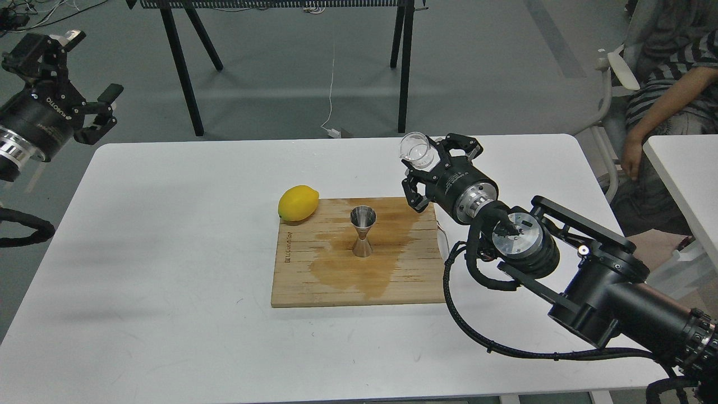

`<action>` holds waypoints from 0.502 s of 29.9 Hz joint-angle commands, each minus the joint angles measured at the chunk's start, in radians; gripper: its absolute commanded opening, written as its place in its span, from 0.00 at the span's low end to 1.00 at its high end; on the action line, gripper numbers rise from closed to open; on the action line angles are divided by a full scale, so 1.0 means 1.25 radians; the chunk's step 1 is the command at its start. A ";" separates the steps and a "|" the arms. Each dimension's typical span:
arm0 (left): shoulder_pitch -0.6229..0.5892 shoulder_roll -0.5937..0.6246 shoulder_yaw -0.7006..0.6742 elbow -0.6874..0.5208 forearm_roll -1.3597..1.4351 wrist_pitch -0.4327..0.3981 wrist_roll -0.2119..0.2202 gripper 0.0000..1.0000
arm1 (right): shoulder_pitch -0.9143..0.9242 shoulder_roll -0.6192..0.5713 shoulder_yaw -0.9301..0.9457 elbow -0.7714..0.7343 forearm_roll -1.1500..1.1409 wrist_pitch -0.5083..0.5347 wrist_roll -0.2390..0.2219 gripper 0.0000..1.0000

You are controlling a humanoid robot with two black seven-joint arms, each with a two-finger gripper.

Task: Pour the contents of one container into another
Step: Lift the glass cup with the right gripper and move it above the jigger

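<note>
My right gripper (pixel 422 161) is shut on the small clear glass cup (pixel 415 149), holding it in the air above the far right corner of the wooden board (pixel 314 280), tilted a little to the left. The steel jigger (pixel 362 230) stands upright in the middle of the board, down and to the left of the cup, with a clear gap between them. My left gripper (pixel 84 70) hangs open and empty beyond the table's far left corner.
A yellow lemon (pixel 298 203) rests at the board's far left corner. A dark wet stain (pixel 359 264) spreads over the board around the jigger. The white table (pixel 168 252) carries the board. A seated person (pixel 667 95) is at the far right.
</note>
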 commanded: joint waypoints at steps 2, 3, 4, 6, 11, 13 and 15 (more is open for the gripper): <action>0.000 0.001 0.000 0.000 0.000 0.000 0.001 1.00 | 0.033 0.000 -0.044 0.001 -0.003 -0.019 -0.023 0.29; 0.000 0.001 0.000 0.000 0.000 0.000 0.001 1.00 | 0.038 0.000 -0.054 0.003 -0.006 -0.027 -0.028 0.29; 0.000 0.001 0.000 0.000 0.000 0.000 0.001 1.00 | 0.044 -0.001 -0.060 0.003 -0.009 -0.031 -0.031 0.29; 0.000 0.001 -0.001 0.000 0.000 0.000 0.001 1.00 | 0.048 -0.001 -0.063 0.004 -0.009 -0.037 -0.037 0.29; -0.002 0.011 -0.001 0.000 0.000 0.000 0.003 1.00 | 0.053 0.003 -0.066 0.004 -0.022 -0.056 -0.055 0.29; -0.003 0.012 -0.003 0.000 0.000 0.000 0.003 1.00 | 0.061 0.004 -0.071 0.004 -0.034 -0.065 -0.063 0.29; -0.003 0.018 -0.001 0.000 -0.001 0.000 0.003 1.00 | 0.067 0.004 -0.090 0.004 -0.041 -0.070 -0.067 0.29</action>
